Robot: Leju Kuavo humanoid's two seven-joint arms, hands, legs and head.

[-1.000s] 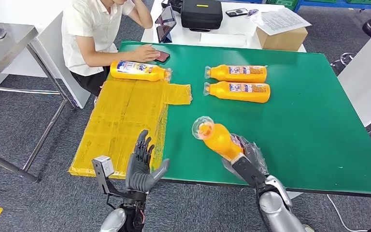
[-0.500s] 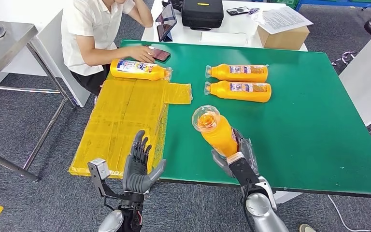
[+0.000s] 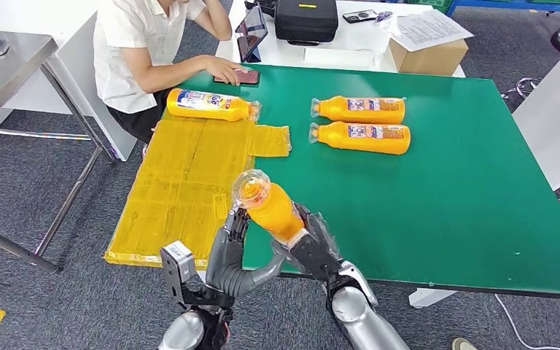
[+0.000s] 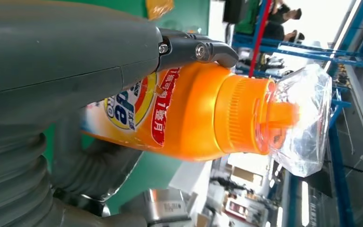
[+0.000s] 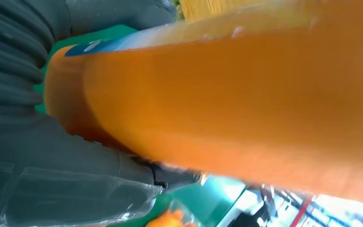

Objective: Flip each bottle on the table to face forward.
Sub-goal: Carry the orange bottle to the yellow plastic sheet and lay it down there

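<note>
— Four bottles on your list; where is the one in hand?

— Item one, held bottle: off the tabletop, above its near edge, just beside the yellow sheet. Your right hand grips the lower body from below. Your left hand is open beside the bottle's left side; only the right hand holds it.

— Which way does it point?

— Long axis tilted, the base low in the right hand. The cap end, under a clear plastic cover, is raised and leans away from you and to the left. The printed label is seen in the left wrist view; the right wrist view gives you plain orange wall.

— And the others?

— Items two and three, far pair of bottles and: lying on their sides, parallel, just beside each other, caps to the left, labels up. Item four, left bottle: on its side at the far edge of the yellow sheet, cap to the right, label up.

— Anything else to enter?

— One person seated at the far left corner, a hand on a phone on the tabletop. Beyond: black case, cardboard box.
</note>
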